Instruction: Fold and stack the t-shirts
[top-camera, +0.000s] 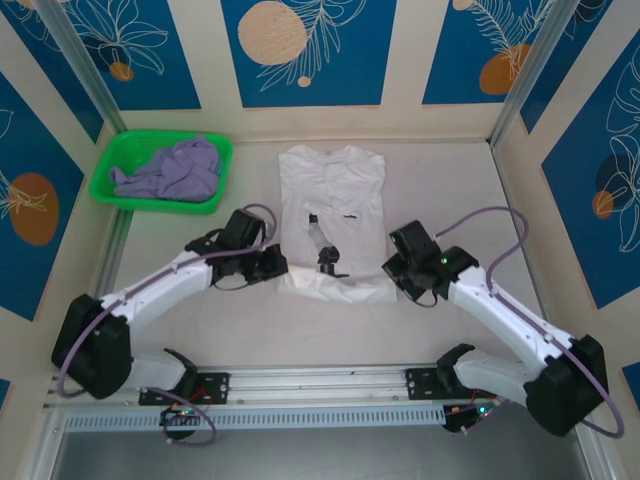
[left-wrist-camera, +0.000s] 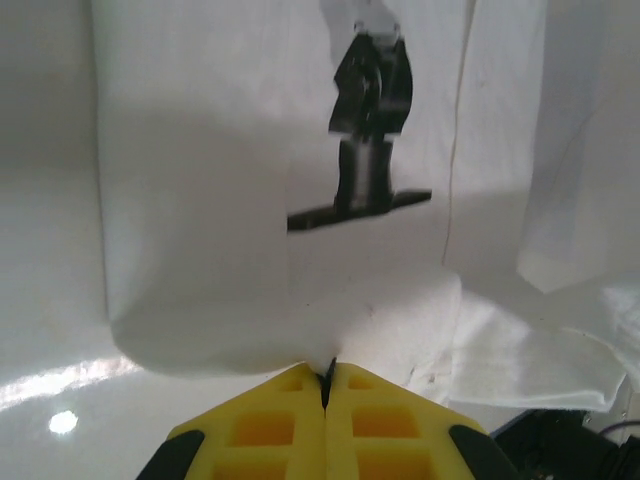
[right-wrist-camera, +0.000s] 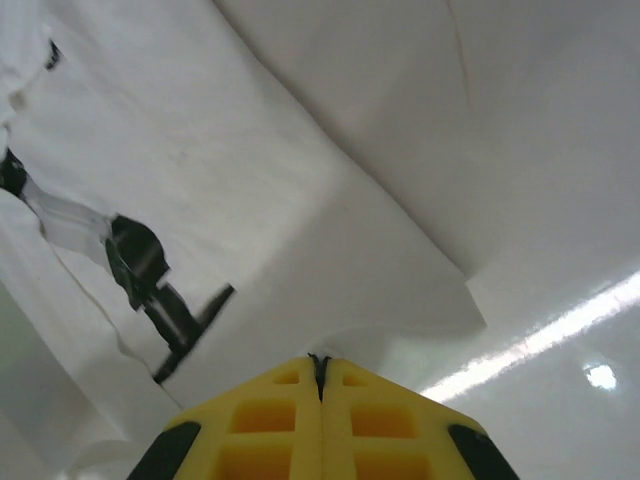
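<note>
My left gripper (left-wrist-camera: 325, 376) and right gripper (right-wrist-camera: 318, 363) both clamped on white t-shirt (top-camera: 331, 185) near hem. 1 lavender t-shirt (top-camera: 178, 170) heaped in green basket (top-camera: 104, 169), far left, well apart.

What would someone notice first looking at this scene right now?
A white t-shirt lies spread at the middle of the table, with the left tool and right tool each shut on a near corner of it. At the far left, a lavender t-shirt sits crumpled in a green basket.
</note>
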